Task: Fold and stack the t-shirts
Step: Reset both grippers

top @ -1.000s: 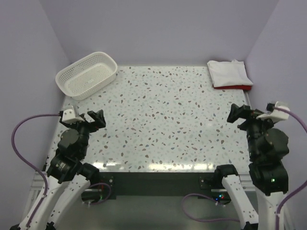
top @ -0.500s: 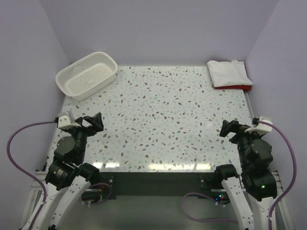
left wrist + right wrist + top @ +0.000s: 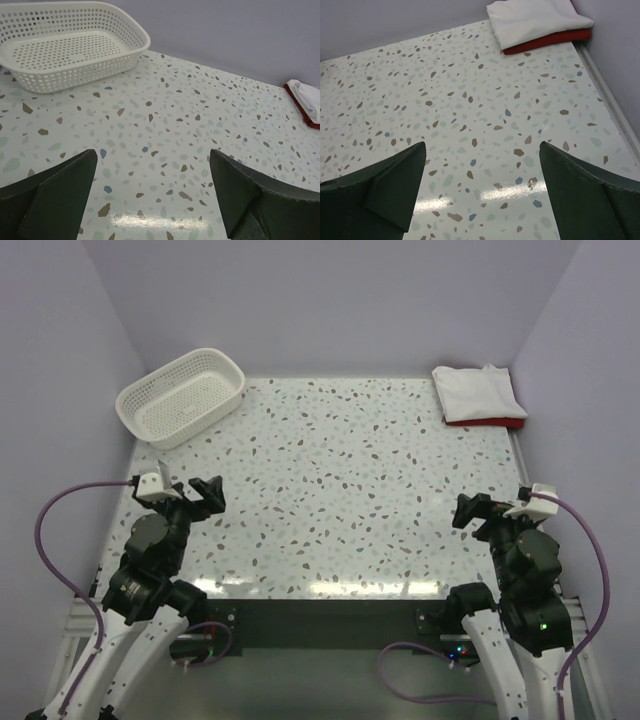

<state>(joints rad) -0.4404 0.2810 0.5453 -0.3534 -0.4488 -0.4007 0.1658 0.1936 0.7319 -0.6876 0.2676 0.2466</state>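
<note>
The left gripper (image 3: 192, 492) has its jaws spread wide with nothing between them; its wrist view shows only bare speckled table (image 3: 340, 490) in the gap. The right gripper (image 3: 478, 510) is released the same way, its two dark fingers framing empty tabletop. Both arms are raised high at the near edge, one on each side, well apart from each other and from the cloth. Further out, the t-shirts lie in the far right corner, against the table's right border. The white t-shirt (image 3: 478, 390) is folded into a neat block and rests on top of the red t-shirt (image 3: 490, 422), of which only a thin strip shows along the near edge and right side. The white lattice basket (image 3: 190, 420) stands in the far left corner with nothing visible inside it. Judged from this layout, the folding and stacking looks done, and the step in hand is simply parking the arms. To do that well, the right arm, which is nearer the pile, should move only along the near edge, away from the stack, so that no finger or cable snags a cloth corner. The jaws are best left apart, since closing them near loose fabric risks pinching it. The red strip suggests a slight offset, but nudging it now could undo the fold.
</note>
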